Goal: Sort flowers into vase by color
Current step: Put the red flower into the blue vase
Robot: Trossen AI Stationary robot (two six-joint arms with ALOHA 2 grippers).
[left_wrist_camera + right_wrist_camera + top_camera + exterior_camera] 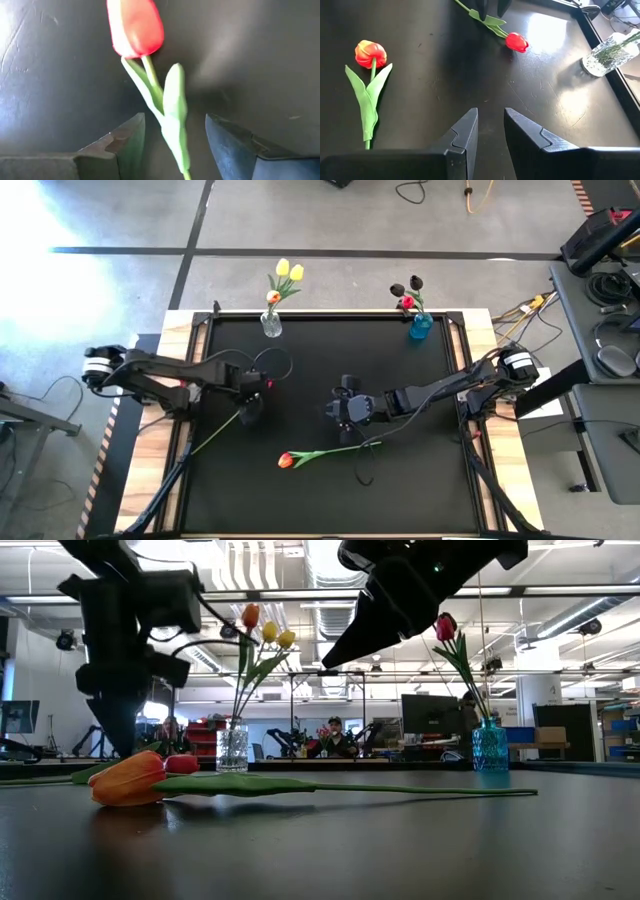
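A red tulip (266, 384) lies flat on the black table, its stem running toward the near left; its head also shows in the left wrist view (135, 27). My left gripper (250, 398) is open and points down over it. Its fingers stand on either side of the stem and leaf (175, 125) just below the head, without touching. An orange tulip (287, 460) lies flat nearer the front, its stem (340, 448) pointing right. My right gripper (338, 410) hangs above the table's middle, empty, its fingers (465, 132) a narrow gap apart.
A clear glass vase (271, 326) with yellow and orange tulips stands at the far edge, left of centre. A blue vase (420, 328) with red and dark tulips stands at the far right. People sit in the room beyond the table (335, 735).
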